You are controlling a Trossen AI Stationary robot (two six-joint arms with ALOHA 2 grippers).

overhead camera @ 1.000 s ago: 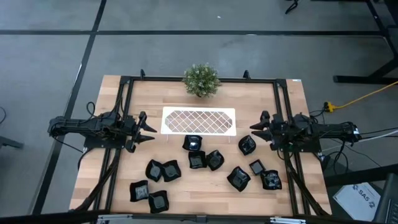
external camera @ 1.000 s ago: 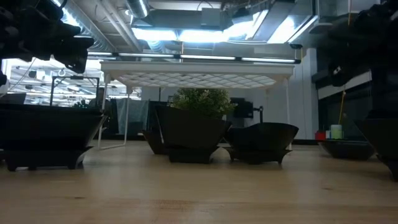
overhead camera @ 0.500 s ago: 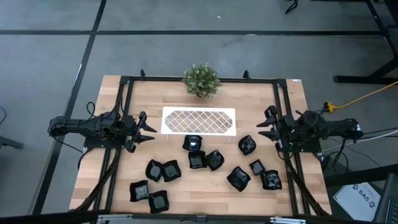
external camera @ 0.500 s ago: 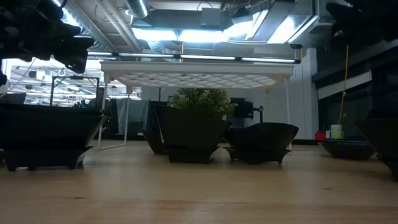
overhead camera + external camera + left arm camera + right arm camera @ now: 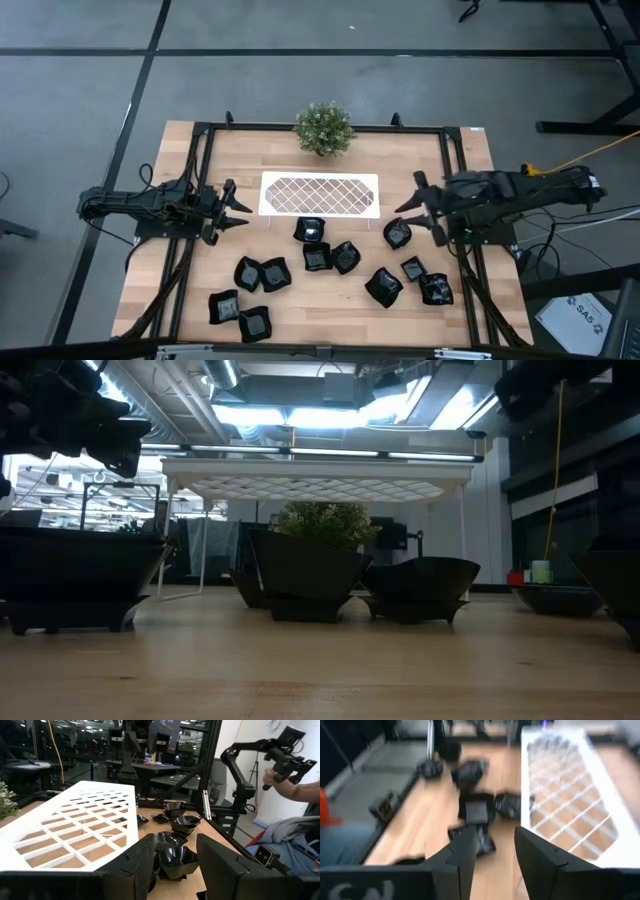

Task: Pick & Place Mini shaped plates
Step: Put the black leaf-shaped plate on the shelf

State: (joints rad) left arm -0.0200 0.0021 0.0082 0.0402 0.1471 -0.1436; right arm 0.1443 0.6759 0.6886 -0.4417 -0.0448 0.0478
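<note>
While the mini shaped plates lie scattered across the lower half of the desk, below the white lattice tray at frame centre, none is held. The right gripper, fingers spread and empty, hovers right of centre beside the nearest plate, seemingly lining up a pick. The left gripper waits spread at centre-left.

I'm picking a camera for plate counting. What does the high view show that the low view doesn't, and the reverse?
Only the high view: both arms whole, the left gripper and right gripper open and empty, and all the small glossy black plates spread across the wooden table.
Only the low view: the room's ceiling lights and a few plates side-on.
Both: the white lattice-patterned tray and the small green potted plant.
</note>
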